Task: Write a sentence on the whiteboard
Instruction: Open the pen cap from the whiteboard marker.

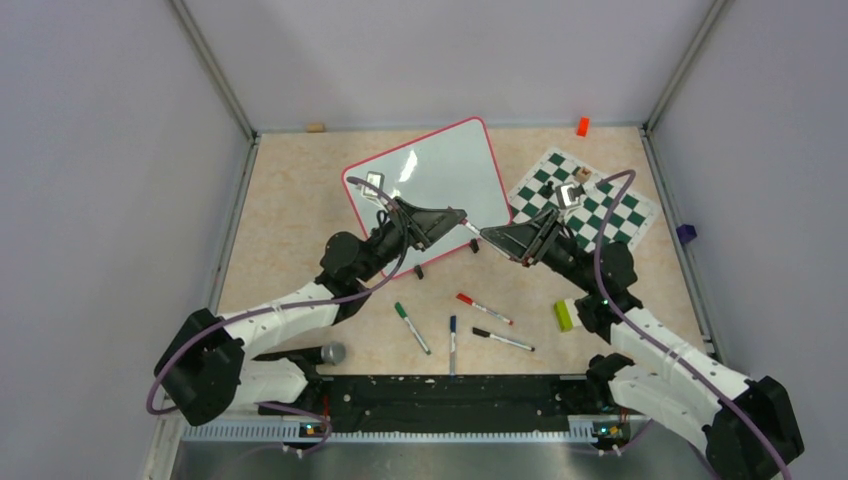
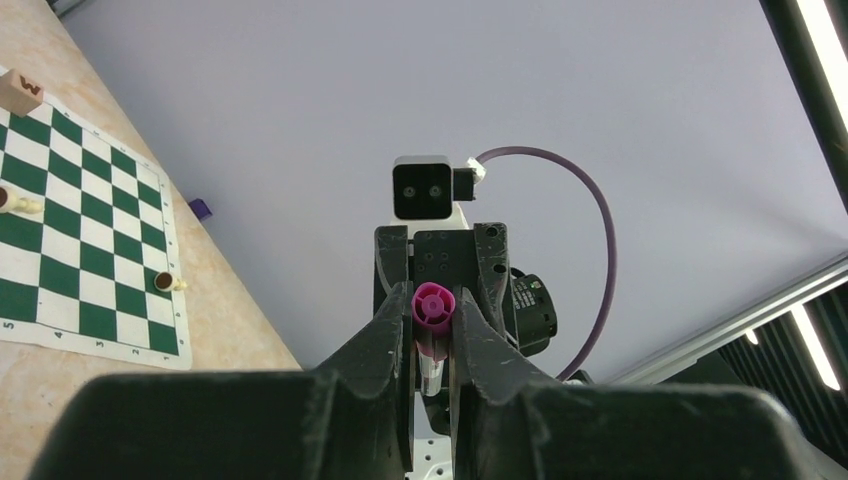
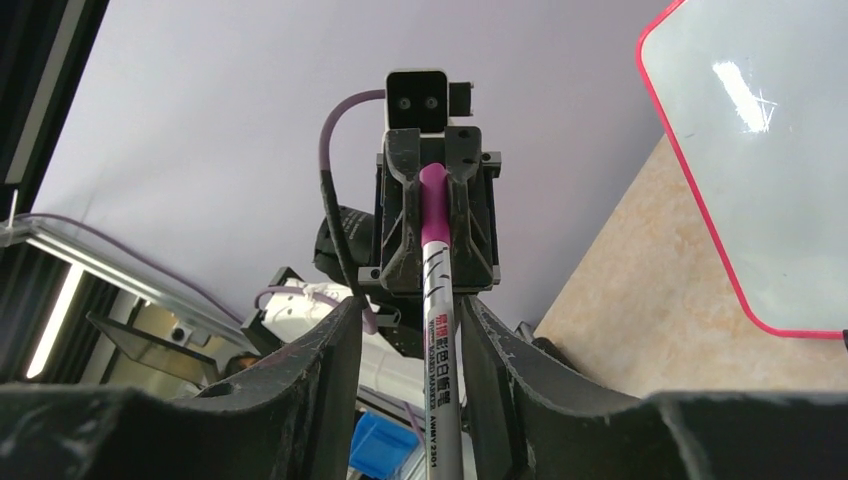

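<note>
Left gripper [image 2: 432, 312]: clamped on one magenta end of the purple marker [image 3: 440, 330], above mid-worktop [image 1: 290, 250].
Right gripper [image 3: 410, 318]: fingers apart around the purple marker's barrel, a gap on each side.
Whiteboard [image 1: 440, 165]: far middle of worktop, near edge partly hidden, surface glaring.
Writing tip: hidden.

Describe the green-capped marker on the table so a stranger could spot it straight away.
Look just beyond the black rail at the beige table's near edge, where four white marker pens lie loose. The green-capped marker is leftmost; its neighbours are capped red, blue and black.
</note>
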